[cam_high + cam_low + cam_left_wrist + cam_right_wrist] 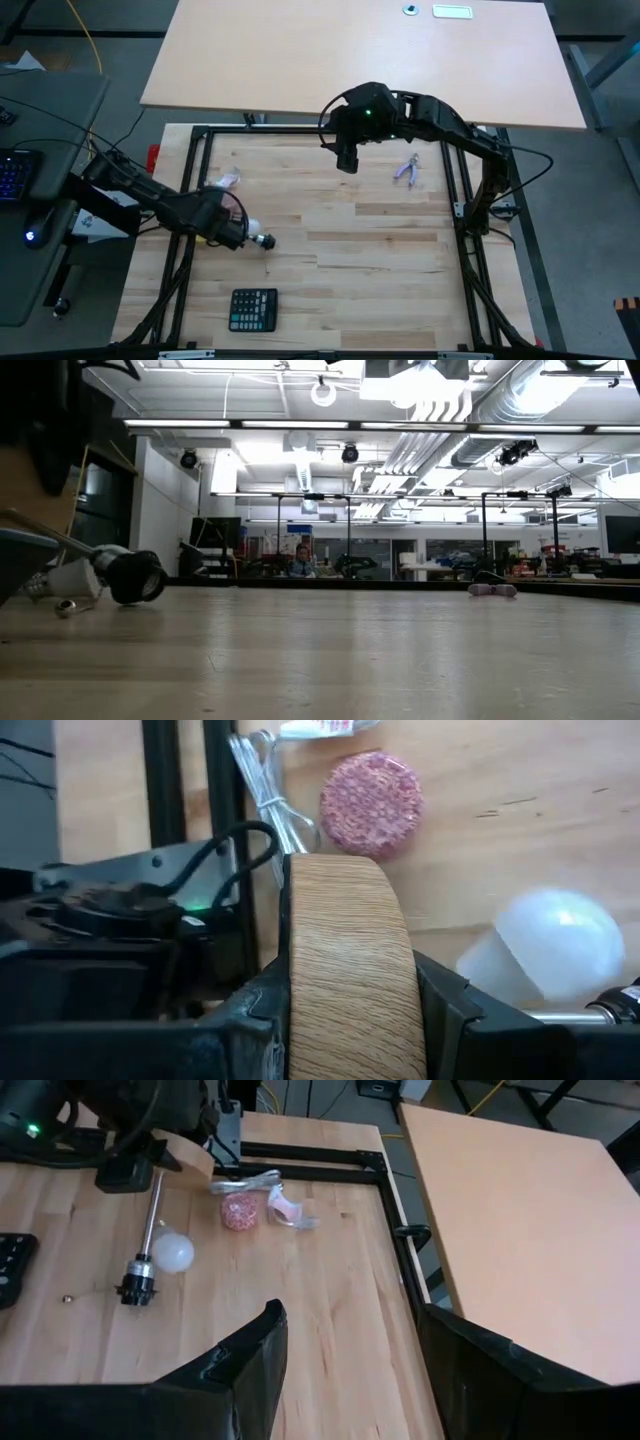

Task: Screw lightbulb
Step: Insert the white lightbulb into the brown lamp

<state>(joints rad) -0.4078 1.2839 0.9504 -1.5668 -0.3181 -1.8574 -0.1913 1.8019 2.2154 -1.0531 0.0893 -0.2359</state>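
My left gripper (228,228) is at the table's left, shut on a round wooden disc (345,960). A thin rod (152,1215) runs from the disc to a black socket (137,1280). The white lightbulb (172,1252) lies on its side on the table beside the rod, close to the socket, and nothing touches it; it also shows as the lightbulb (545,955) in the left wrist view. My right gripper (347,160) hangs high over the table's far middle, open and with nothing between its fingers. My left gripper pinches the wooden disc between its two fingers, one on each flat face, with the disc's rim (345,920) turned toward the wrist camera. The fingers slant down from the table's left. The disc stands on edge, lifted, and the socket end (135,575) is low at the tabletop.
A pink round pad (240,1212), a clear wrapper (290,1210) and a white cord (245,1182) lie at the far left. A black calculator (253,308) sits near the front edge. A purple tool (408,170) lies at the far right. Black frame rails (460,200) border the table.
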